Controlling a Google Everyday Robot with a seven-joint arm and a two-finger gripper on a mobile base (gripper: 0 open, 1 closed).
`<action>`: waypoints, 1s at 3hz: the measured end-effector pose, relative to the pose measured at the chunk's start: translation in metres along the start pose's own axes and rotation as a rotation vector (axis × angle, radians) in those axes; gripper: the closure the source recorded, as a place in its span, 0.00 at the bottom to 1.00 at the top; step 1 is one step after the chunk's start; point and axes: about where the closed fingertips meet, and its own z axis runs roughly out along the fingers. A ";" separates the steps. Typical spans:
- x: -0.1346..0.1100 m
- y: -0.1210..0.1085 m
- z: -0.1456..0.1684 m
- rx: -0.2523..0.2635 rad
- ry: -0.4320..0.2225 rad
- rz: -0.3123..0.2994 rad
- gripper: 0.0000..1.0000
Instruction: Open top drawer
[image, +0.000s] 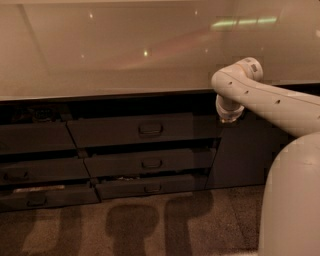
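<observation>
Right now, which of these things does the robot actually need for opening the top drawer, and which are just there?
For the job: top drawer, its handle, the arm at right beside the counter edge; the gripper is in view.
Just there: middle drawer, bottom drawer, left-hand drawers, cabinet door.

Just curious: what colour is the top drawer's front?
The top drawer is dark grey, camera view; gripper in sight.

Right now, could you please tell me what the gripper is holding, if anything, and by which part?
Nothing visibly held: the gripper hangs right of the top drawer, well apart from its handle.
</observation>
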 end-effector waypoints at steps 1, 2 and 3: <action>0.000 0.000 0.000 0.000 0.000 0.000 1.00; 0.000 0.000 0.000 0.002 -0.002 -0.001 1.00; 0.000 -0.001 -0.002 0.002 -0.002 -0.001 1.00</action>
